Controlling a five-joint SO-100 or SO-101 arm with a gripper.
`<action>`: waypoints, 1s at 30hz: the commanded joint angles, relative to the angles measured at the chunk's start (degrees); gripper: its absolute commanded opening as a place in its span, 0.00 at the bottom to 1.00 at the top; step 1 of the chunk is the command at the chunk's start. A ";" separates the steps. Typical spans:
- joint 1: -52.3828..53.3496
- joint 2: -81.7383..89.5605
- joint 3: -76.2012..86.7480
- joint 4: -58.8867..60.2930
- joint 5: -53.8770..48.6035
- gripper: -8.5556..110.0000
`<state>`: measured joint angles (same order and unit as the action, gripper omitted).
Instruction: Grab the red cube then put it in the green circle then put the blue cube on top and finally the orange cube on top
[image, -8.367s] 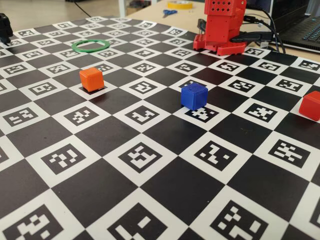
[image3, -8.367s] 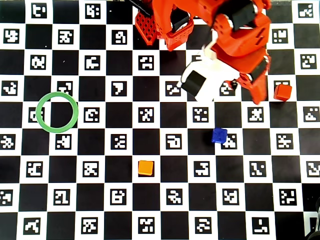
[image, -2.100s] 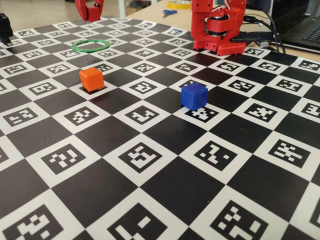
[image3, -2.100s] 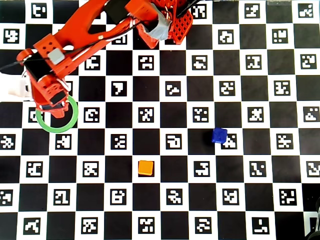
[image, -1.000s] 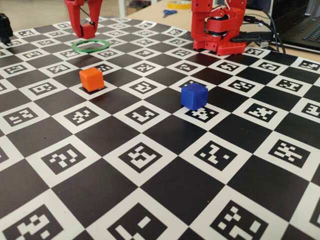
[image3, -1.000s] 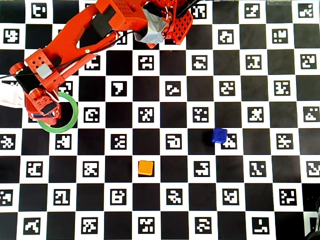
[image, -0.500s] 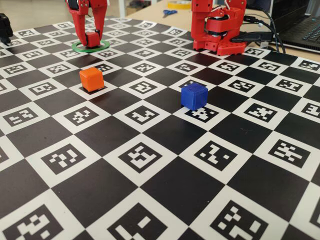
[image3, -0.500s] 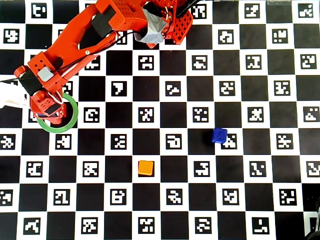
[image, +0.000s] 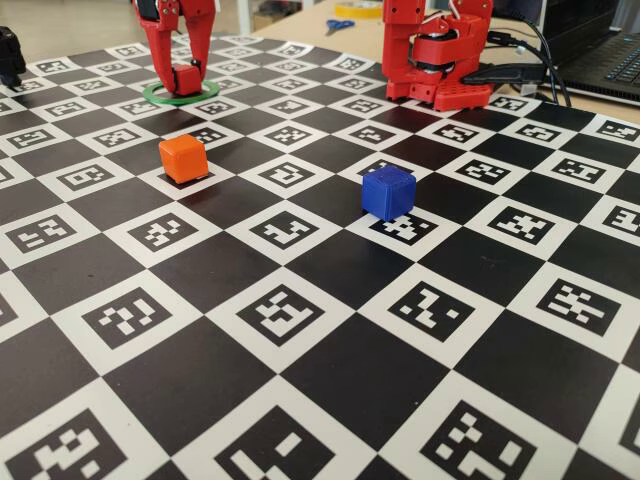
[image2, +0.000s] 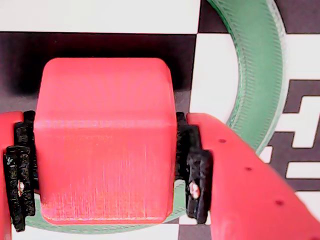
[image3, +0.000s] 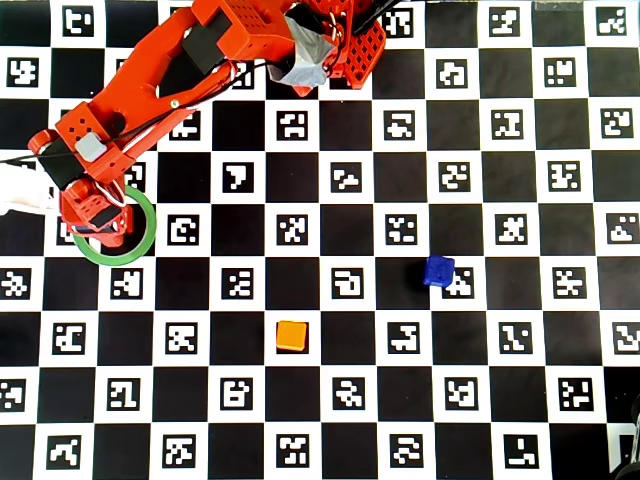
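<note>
The red cube (image2: 105, 140) fills the wrist view, clamped between the black pads (image2: 192, 165) of my gripper (image2: 105, 170), which is shut on it. Cube and gripper (image: 184, 82) sit low inside the green circle (image: 180, 97) at the far left of the fixed view. In the wrist view the green circle (image2: 255, 65) curves round the cube's right and lower sides. Seen from overhead, my gripper (image3: 100, 228) covers the cube and the left part of the green circle (image3: 148, 225). Alone on the mat stand the orange cube (image: 183, 158) (image3: 291, 335) and the blue cube (image: 388, 191) (image3: 438, 271).
A black-and-white checkered marker mat (image: 300, 310) covers the table. The arm's red base (image: 440, 50) stands at the far edge. Behind it lie scissors (image: 338, 24), a yellow tape roll (image: 360, 8), cables and a laptop (image: 620, 55). A black object (image: 10, 55) sits far left.
Over the last second my gripper came down with the red cube into the green circle. Since half a second ago it has barely moved. The orange and blue cubes stayed put.
</note>
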<state>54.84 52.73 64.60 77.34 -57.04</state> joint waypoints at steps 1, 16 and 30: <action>0.88 5.19 -0.26 -0.79 0.35 0.20; 0.97 6.06 -1.32 0.70 -0.09 0.41; -0.62 16.88 -1.14 4.22 1.23 0.43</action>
<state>54.84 57.83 65.21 80.68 -56.69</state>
